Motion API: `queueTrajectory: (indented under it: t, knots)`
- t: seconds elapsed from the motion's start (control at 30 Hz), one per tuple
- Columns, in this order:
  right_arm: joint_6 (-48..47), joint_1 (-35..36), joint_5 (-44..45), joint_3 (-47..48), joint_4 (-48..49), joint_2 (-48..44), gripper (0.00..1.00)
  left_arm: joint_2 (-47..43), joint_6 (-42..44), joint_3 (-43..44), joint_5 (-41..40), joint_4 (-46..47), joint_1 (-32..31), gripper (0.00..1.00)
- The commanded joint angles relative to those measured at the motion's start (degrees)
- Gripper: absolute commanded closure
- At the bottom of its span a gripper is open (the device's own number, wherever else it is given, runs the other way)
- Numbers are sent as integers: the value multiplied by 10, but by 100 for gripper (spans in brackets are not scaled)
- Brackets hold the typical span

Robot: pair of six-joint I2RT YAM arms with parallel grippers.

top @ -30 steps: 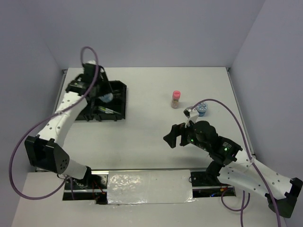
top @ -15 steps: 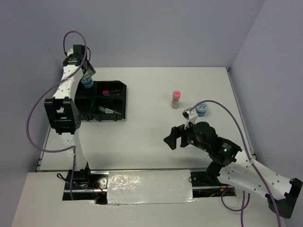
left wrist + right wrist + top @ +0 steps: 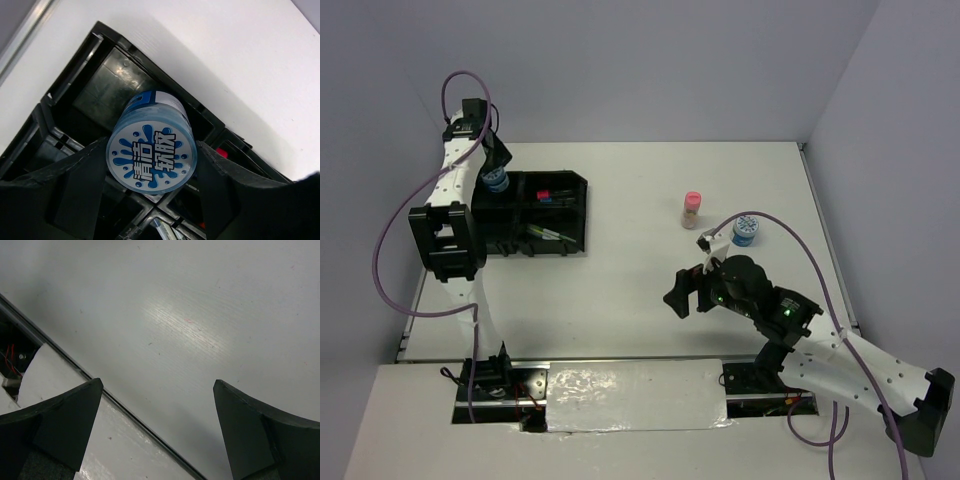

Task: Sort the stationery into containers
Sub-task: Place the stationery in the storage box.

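Observation:
My left gripper (image 3: 495, 172) is shut on a round blue-white tin (image 3: 497, 181) and holds it above the far left corner of the black tray (image 3: 572, 214). In the left wrist view the tin (image 3: 151, 150) sits between my fingers over the tray's compartments (image 3: 107, 85). A red item (image 3: 543, 195) and thin pens (image 3: 545, 233) lie in the tray. A pink-capped bottle (image 3: 691, 210) and a second blue-white tin (image 3: 745, 230) stand on the table at the right. My right gripper (image 3: 682, 291) is open and empty over the bare table (image 3: 200, 315).
Grey walls close in the table at the back and both sides. A metal strip (image 3: 630, 392) with wiring runs along the near edge. A purple cable (image 3: 765, 218) arcs from the right arm close by the second tin.
My left arm has swung from over the tray's middle back to its far left corner, still holding the tin. The right gripper has barely shifted.

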Motion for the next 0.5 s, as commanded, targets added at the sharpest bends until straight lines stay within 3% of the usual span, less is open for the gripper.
queueTrajectory:
  t: [0.0,0.47]
  knots:
    - [-12,-3,-1,23,22,6,0,-2,-4,11,27,21,0,90]
    - [-9,-1,2,19,23,7,0,31,-1,16,53,15,-4,68]
